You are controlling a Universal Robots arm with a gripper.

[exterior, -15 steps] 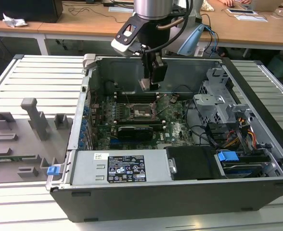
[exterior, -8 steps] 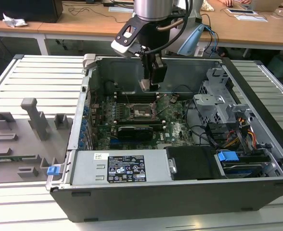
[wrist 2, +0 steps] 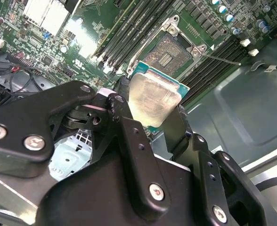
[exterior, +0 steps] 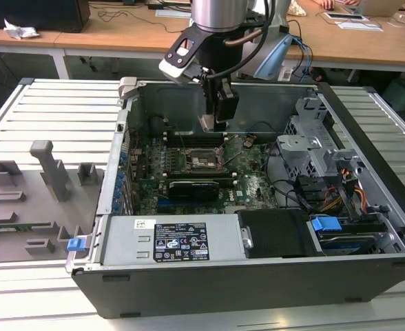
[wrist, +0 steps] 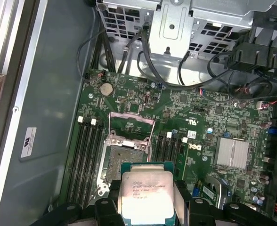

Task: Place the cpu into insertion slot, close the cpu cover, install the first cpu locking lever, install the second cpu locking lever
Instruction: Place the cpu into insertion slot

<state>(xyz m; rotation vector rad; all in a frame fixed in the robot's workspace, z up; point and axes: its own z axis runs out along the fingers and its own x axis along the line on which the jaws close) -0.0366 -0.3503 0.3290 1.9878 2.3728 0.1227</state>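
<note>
Exterior view, inventory of items.

1. Computer case: dark, lid off, lying on a slatted grey surface; it takes up the centre and right of the frame.
2. Green motherboard: on the case floor, mid-frame.
3. Insertion slot: square socket with a metal rim, centre of the frame; its contact field lies bare in both wrist views.
4. Cpu cover: silvery frame plate, swung up off the slot in the first wrist view (not closed).
5. Thin wire lever: in the second wrist view it reaches out from a corner of the slot across the black memory slots.
6. Gripper: black, on a silver arm, upper centre of the frame, hanging above the slot. Both wrist views show its two fingers pinching the cpu by opposite edges.
7. Cpu: pale metal top with a green border, held in the air over the board and near the slot, not seated; also seen in the first wrist view (printed face towards that camera).
8. Power supply: silver box with a label, lower centre.
9. Drive cage: grey metal, right of centre, with cables below it.
10. Grey fixture tray: on the exterior view's left, carrying moulded blocks.
</note>
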